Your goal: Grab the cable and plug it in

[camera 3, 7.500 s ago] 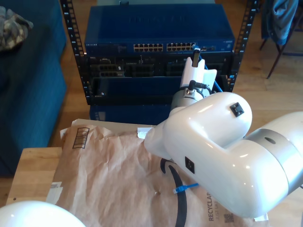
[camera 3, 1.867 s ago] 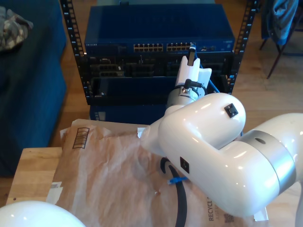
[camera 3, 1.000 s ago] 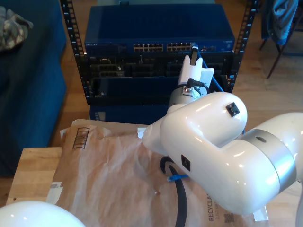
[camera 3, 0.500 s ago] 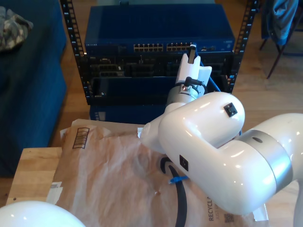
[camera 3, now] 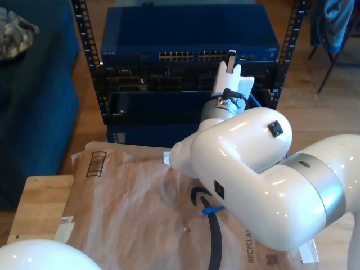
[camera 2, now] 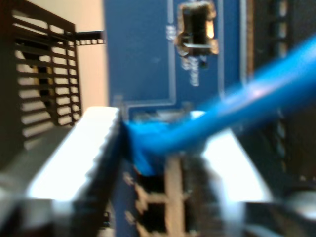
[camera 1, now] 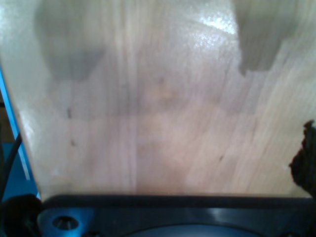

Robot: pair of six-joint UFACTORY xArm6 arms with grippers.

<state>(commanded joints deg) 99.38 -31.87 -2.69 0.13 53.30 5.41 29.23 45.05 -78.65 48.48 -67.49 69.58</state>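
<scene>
While my second hand [camera 2: 148,148] pinches the cable [camera 2: 237,106], its tip has risen to the switch [camera 3: 185,34] ports.
Plug blurred between the fingers; my first hand's opening can't be told above the bare desk [camera 1: 158,98].

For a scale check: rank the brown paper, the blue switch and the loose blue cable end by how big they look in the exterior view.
1. Brown paper, though nearness to the camera inflates it.
2. Blue switch.
3. Loose cable end, clearly smallest.
</scene>
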